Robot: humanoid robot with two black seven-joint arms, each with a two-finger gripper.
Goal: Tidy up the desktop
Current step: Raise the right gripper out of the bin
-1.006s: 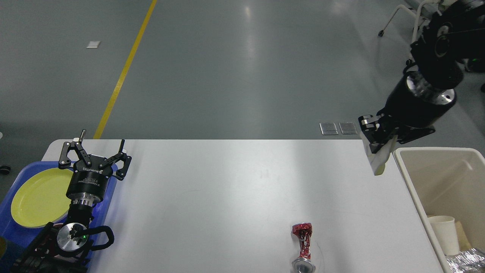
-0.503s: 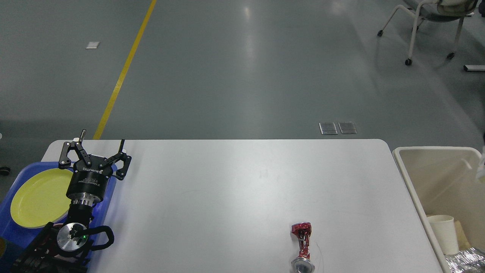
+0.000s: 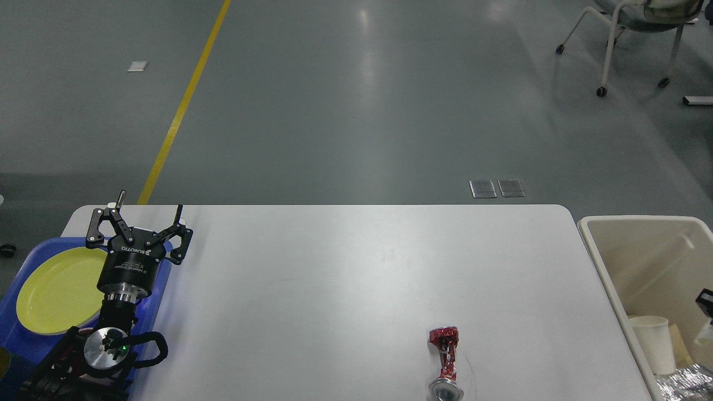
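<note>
White and smooth, the rectangular desktop with rounded corners (image 3: pixel 345 278) fills the lower middle of the head view, its matt surface catching a soft glare from the lights above. Near its front edge lies a crushed red metal drink can (image 3: pixel 444 362), pinched thin at the waist, with its silvery round end pointing toward the viewer and partly cut off by the bottom of the picture. At the left end of the table sits a blue plastic tray (image 3: pixel 14 312) holding a round, glossy yellow plate (image 3: pixel 50 292); the tray's near corner runs out of view. The black left gripper (image 3: pixel 146 220) hangs over the tray's right side, its two jointed fingers spread wide apart with nothing between them, a ribbed black cylinder and a bright metal disc behind it. Just beside the right end of the table stands a big cream-coloured plastic bin (image 3: pixel 607 262) with a thick rim. Inside it an upright white paper cup (image 3: pixel 653 342) stands next to a piece of brown card, with crumpled silver foil (image 3: pixel 682 381) below. A small dark part at the right edge above the bin (image 3: pixel 706 298) may belong to the right arm; too little shows to tell whether that claw is apart or together. Grey polished floor, a yellow painted line and a wheeled chair lie beyond.
</note>
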